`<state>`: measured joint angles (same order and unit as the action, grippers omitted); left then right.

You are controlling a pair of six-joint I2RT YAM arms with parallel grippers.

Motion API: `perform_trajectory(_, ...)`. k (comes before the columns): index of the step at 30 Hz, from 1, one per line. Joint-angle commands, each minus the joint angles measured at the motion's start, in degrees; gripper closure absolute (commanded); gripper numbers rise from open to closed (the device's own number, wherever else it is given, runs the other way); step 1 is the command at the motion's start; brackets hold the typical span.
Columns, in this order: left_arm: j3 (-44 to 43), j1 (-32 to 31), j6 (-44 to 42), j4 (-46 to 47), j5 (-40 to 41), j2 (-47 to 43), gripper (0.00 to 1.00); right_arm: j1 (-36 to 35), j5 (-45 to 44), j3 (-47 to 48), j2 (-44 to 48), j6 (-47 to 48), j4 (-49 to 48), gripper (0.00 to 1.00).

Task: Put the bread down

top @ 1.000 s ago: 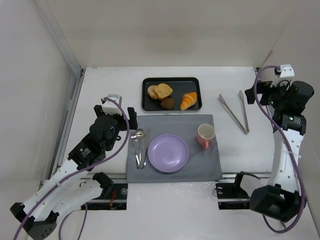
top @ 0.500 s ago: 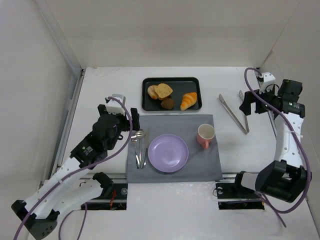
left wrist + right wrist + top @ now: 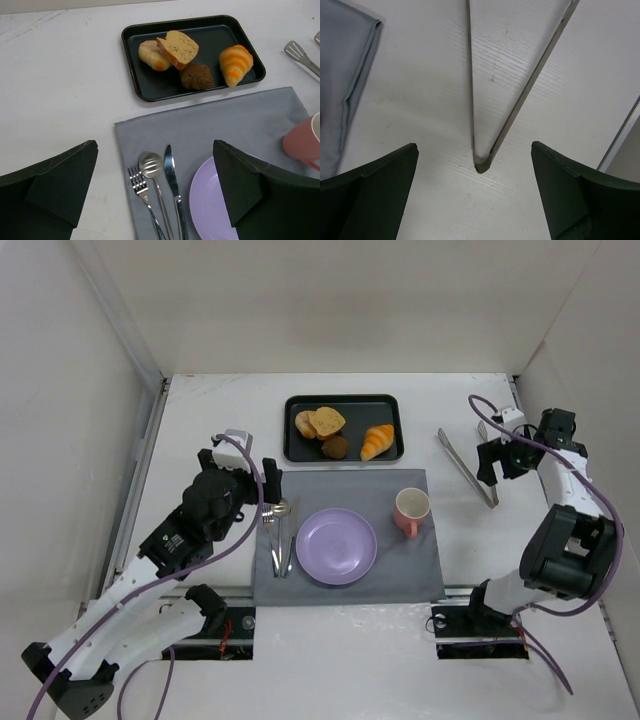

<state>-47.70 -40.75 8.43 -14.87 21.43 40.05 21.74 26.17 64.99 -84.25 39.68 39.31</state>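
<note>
Right claw (image 3: 474,155) spread wide, hovering over the tongs (image 3: 520,95) — left claw (image 3: 155,150) wide too, bread (image 3: 178,47) sitting on the black tray (image 3: 235,35).

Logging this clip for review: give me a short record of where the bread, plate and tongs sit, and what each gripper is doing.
target: bread in black tray, touching the bun
tableware: purple plate bare on grey cloth, cutlery to its left
tool: tongs flat on the table, right of the cloth
left arm: left gripper open, empty, above the cutlery
right arm: right gripper open, over the tongs' joined end, not gripping them
progress: bread not yet picked or placed
</note>
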Motion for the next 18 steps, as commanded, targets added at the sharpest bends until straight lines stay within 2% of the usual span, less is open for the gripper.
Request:
perform_trajectory(1, -1.9, 0.1, 0.3, 1.1, -1.9, 0.2, 0.00, 0.1, -2.2, 0.8, -2.6, 0.7, -7.1, 0.00)
perform_trajectory(18, -1.3, 0.1, -0.3, 1.6, -2.4, 0.2, 0.00, -3.8, -6.7, 7.6, -16.4, -2.9, -11.9, 0.00)
